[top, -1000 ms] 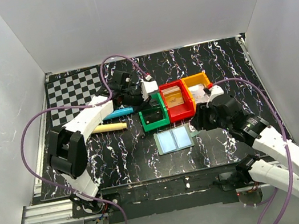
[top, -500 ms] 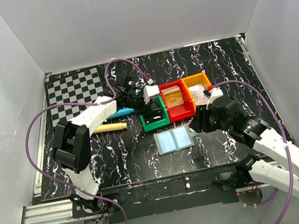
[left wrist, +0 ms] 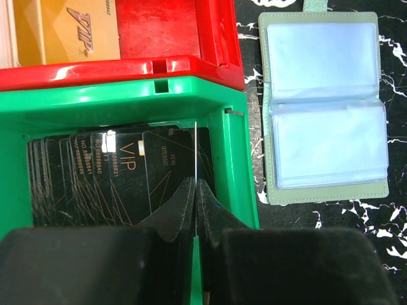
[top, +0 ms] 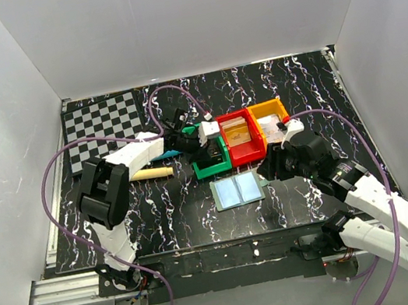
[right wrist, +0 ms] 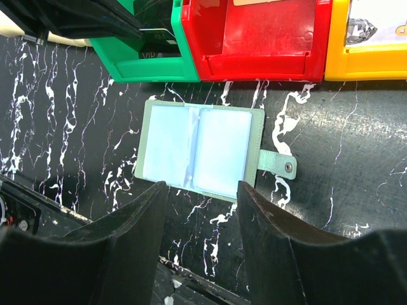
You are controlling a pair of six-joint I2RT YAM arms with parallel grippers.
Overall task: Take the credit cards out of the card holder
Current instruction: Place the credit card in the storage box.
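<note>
The card holder (top: 237, 190) lies spread open and flat on the black, white-veined table (top: 166, 206), just in front of the green bin (top: 211, 168) and the red bin (top: 246, 159) and apart from both. Its two pale-blue glossy panels face up inside the grey-green cover, and its small side tab (right wrist: 276, 163) sticks out on the right in the right wrist view. The left pincer (top: 202, 151) reaches over the green bin with its fingers pressed together. In the left wrist view a thin pale line runs up from between the fingertips of this pincer (left wrist: 196, 184); whether that is a card seen edge-on I cannot tell. Below it, inside the green bin (left wrist: 127, 101), a fanned row of dark, nearly black credit cards (left wrist: 114, 184) stands leaning, the front ones printed "VIP". The red bin (left wrist: 114, 70) beside it holds a gold card (left wrist: 63, 32) with the same lettering. The card holder (left wrist: 325, 105) shows to the right of the green bin in that view. The right pincer (top: 270, 166) hangs near the holder's right edge with its jaws half open and nothing between them. From its own camera the card holder (right wrist: 200, 152) sits just beyond the gap of the right pincer (right wrist: 202, 190). An orange bin (top: 268, 110) stands to the right of the red one.
</note>
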